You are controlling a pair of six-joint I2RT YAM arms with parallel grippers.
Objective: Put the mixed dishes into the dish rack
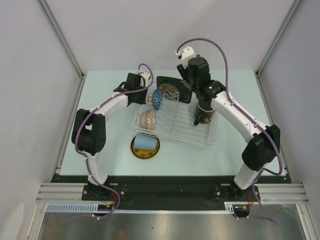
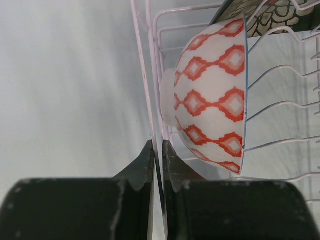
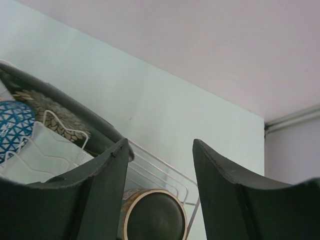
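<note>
Pale counter (image 1: 200,160) under the white wire dish rack (image 1: 187,131). Left end effector (image 2: 157,150) pinches the rack's left rim. Right end effector (image 3: 160,145) hangs spread over the rack's right end and the dark mug (image 1: 204,114). Inside the rack stand the black floral square plate (image 1: 172,90), the blue patterned bowl (image 1: 157,98) and the beige patterned bowl (image 2: 210,95). The pale blue cup (image 1: 145,142) sits on the small yellow dark-rimmed plate (image 1: 137,151), just outside the rack's near-left corner.

Left end effector (image 2: 157,146) pinched, right end effector (image 3: 160,144) spread

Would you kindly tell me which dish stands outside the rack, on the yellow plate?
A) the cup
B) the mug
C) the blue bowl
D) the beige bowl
A: the cup stands on the yellow plate beside the rack, while the mug, blue bowl and beige bowl sit inside it.
</note>
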